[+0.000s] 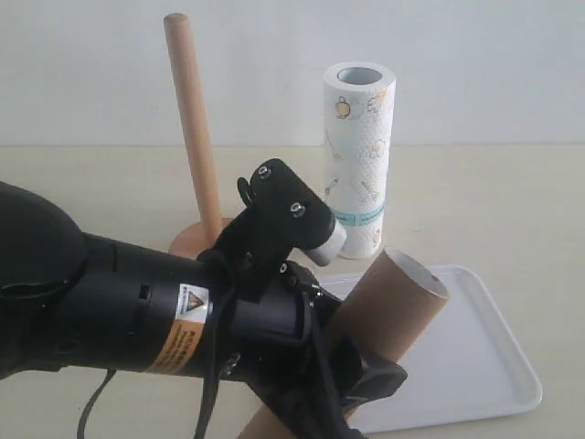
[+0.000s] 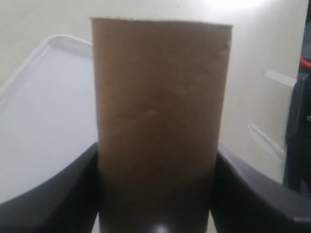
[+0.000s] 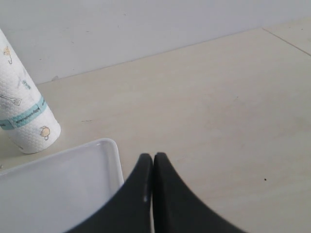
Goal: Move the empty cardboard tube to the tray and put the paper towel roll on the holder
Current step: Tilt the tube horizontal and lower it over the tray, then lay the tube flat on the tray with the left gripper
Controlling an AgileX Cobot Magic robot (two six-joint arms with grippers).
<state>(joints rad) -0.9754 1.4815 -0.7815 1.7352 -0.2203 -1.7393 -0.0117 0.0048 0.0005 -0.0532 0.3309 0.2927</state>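
Note:
My left gripper is shut on the empty cardboard tube, a black finger on each side of it. In the exterior view the brown tube is held tilted, its open end up and to the right, above the near left part of the white tray. The paper towel roll stands upright on the table behind the tray. To its left stands the wooden holder, its dowel bare. My right gripper is shut on nothing, well above the tray's corner, and does not show in the exterior view.
The black left arm fills the lower left of the exterior view and hides the holder's base in part. A white wall runs behind the beige table. A dark object stands at the edge of the left wrist view.

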